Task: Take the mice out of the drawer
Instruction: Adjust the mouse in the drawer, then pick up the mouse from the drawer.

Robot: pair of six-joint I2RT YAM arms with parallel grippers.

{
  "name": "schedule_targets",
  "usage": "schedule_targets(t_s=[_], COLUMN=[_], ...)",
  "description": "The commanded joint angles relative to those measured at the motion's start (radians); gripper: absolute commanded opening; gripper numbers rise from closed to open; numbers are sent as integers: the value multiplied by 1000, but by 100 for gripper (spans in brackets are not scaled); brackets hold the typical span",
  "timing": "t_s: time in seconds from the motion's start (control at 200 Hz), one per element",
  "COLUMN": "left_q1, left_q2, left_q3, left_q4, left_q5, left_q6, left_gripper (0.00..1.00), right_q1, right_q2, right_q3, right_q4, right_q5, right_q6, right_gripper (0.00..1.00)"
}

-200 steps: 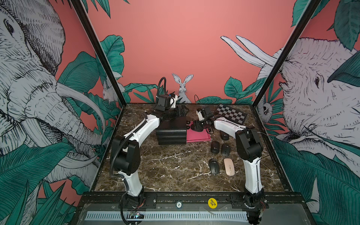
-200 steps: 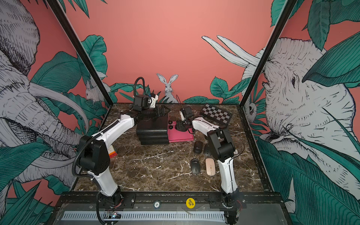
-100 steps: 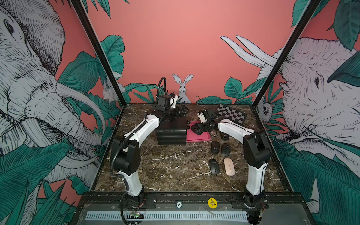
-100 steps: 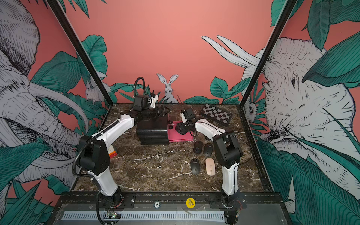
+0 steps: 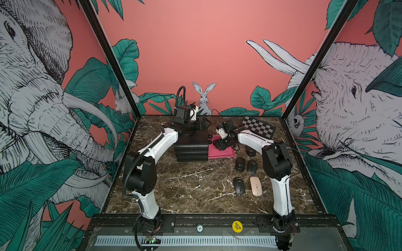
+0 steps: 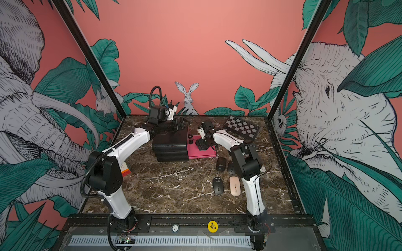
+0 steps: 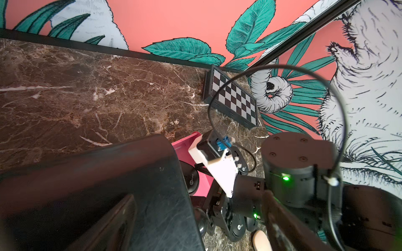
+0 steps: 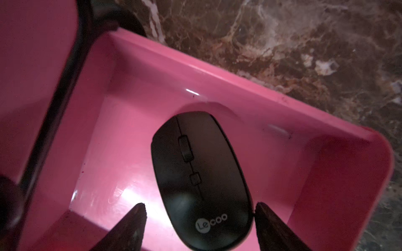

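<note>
As they sank, right fingers (image 8: 269, 223) straddled the mouse (image 8: 200, 173).

My right tool (image 8: 199, 206) lower than a second ago, down inside the pink drawer (image 8: 239, 87); open jaws now straddle the logo end of the black mouse (image 8: 195, 165).

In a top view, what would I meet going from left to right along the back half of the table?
black drawer cabinet → pink drawer, pulled open → chessboard

Glossy pink plastic drawer (image 8: 217, 84); matt black plastic mouse (image 8: 200, 171); polished brown veined marble-look table (image 8: 304, 43).
</note>
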Motion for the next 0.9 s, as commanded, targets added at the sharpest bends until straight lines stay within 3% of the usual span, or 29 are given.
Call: schedule_targets(t_s=[0.0,0.355,0.535,0.895], left_q1=[6,6,6,6], left_q2=[19,13,16,23], left_q3=[-54,-67,-68,-73], left_q4=[-188,-183,-170,-161], left_q5=[-16,-16,-13,-4], left_q6=[-13,-17,-22,-24], left_gripper=[93,93,93,93], right_q1=[7,26,30,30], right_q2=[20,69,65,-119], right_q3=[27,52,38,-16], right_q4=[-19,-30,-38,16], right_q5=[-6,58,113,129], right_q6=[-21,-31,-20,43], right_gripper=[77,75,68,59])
